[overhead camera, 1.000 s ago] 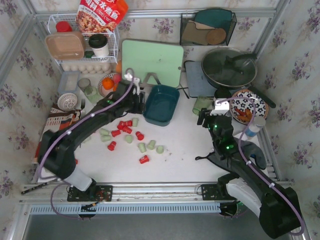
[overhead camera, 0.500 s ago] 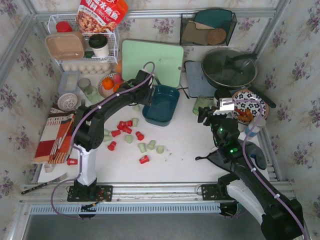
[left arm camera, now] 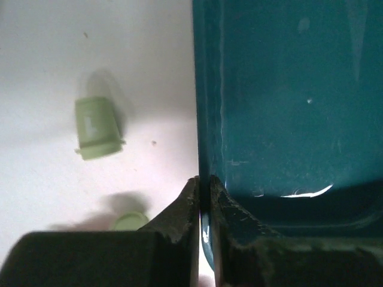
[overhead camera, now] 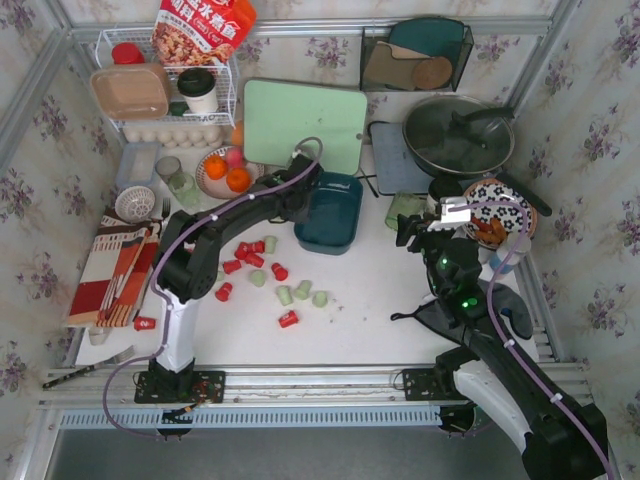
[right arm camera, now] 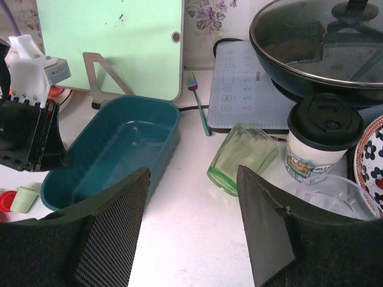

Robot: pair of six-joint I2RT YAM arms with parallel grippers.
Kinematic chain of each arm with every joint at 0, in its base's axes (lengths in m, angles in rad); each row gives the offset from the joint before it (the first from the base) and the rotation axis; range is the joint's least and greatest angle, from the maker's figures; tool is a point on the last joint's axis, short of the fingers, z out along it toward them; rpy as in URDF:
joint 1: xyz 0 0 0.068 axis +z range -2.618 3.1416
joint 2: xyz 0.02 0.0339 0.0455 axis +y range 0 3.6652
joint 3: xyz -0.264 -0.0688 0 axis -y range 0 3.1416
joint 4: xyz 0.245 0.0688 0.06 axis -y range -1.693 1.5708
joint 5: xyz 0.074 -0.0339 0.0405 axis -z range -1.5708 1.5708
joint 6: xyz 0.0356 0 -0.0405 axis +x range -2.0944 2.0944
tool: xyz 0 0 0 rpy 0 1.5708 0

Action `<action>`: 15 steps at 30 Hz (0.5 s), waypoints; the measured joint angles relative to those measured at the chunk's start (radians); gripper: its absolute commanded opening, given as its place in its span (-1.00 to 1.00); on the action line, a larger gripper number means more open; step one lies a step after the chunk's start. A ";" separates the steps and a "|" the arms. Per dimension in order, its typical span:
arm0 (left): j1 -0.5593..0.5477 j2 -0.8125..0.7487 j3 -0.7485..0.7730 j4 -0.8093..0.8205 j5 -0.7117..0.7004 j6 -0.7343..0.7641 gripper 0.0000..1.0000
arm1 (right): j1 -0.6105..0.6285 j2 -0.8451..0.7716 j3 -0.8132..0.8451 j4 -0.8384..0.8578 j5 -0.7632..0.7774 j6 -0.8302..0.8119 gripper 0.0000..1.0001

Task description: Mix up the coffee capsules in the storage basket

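Observation:
The teal storage basket (overhead camera: pixel 335 215) stands empty at mid-table. My left gripper (overhead camera: pixel 303 197) is shut on its left wall; in the left wrist view the two fingers (left arm camera: pixel 190 206) pinch the basket wall (left arm camera: pixel 269 107) at the left gripper (left arm camera: pixel 203 186). Red and pale green coffee capsules (overhead camera: pixel 258 262) lie scattered on the table left of and in front of the basket. One green capsule (left arm camera: pixel 97 128) lies on its side beside the wall. My right gripper (overhead camera: pixel 425 232) hovers to the basket's right, open and empty (right arm camera: pixel 192 179).
A green glass cup (right arm camera: pixel 242 158) lies tipped over right of the basket (right arm camera: pixel 114 152), next to a black-lidded paper cup (right arm camera: pixel 323 140). A lidded pan (right arm camera: pixel 323 48), a cooktop, a fork (right arm camera: pixel 200 101) and a green cutting board (overhead camera: pixel 305 122) stand behind. A plate of oranges (overhead camera: pixel 225 172) is at the left.
My left arm came down at the basket and its jaws closed on the basket's left wall. The right arm rose a little.

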 measured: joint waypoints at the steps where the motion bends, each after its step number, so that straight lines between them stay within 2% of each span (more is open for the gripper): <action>1: -0.013 -0.001 -0.001 -0.005 -0.018 -0.016 -0.86 | 0.000 -0.002 0.000 -0.002 0.000 0.000 0.34; 6: -0.066 -0.053 -0.071 -0.026 -0.090 -0.150 -1.00 | 0.000 -0.017 0.000 -0.008 0.004 0.002 0.34; 11: -0.107 -0.139 -0.173 -0.029 -0.161 -0.311 -1.00 | 0.000 -0.030 0.000 -0.014 0.007 0.004 0.34; 15: -0.134 -0.163 -0.183 -0.029 -0.189 -0.426 -1.00 | 0.000 -0.034 0.000 -0.016 0.007 0.016 0.34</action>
